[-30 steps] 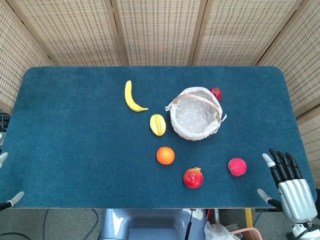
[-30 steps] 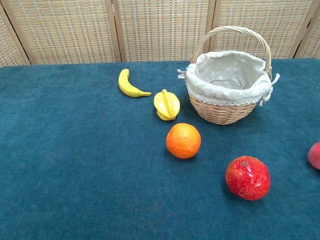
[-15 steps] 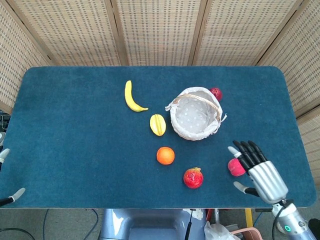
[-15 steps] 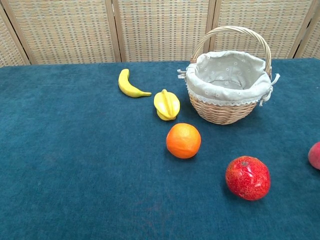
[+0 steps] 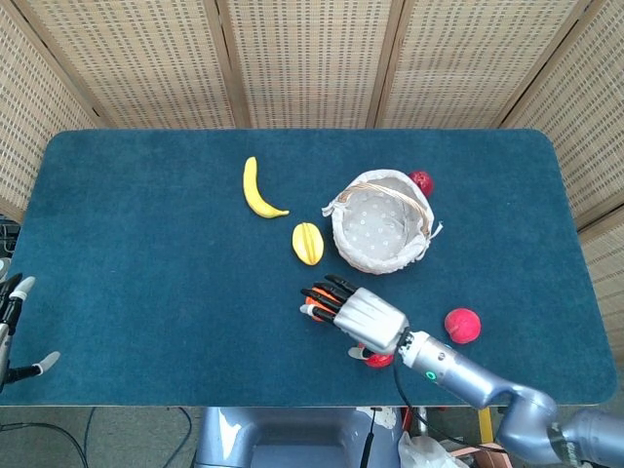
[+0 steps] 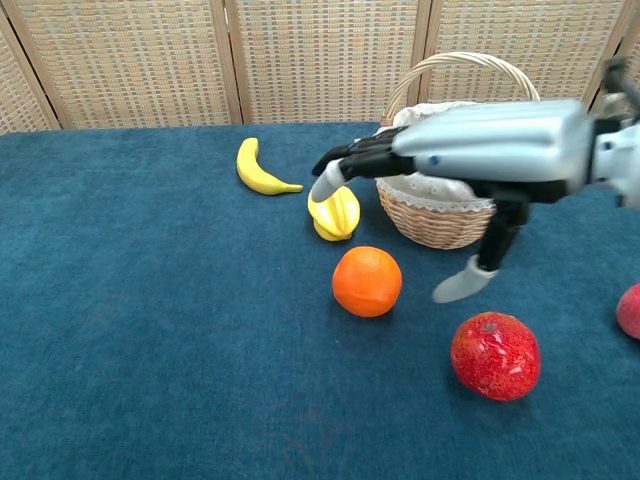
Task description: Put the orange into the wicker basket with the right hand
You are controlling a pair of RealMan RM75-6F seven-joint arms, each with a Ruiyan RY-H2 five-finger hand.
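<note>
Orange-skinned and round, the orange [image 6: 367,281] sits near the wicker basket [image 6: 455,215], probably light, firm and roll-prone, so the empty, spread right hand [image 6: 470,155] above should cup its sides.

Right hand [image 5: 363,316] moved left, now above orange [image 6: 367,281].

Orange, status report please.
Right hand open, above orange, no contact. Left hand idle at table edge. Orange on table, outside basket. Path unobstructed.
</note>
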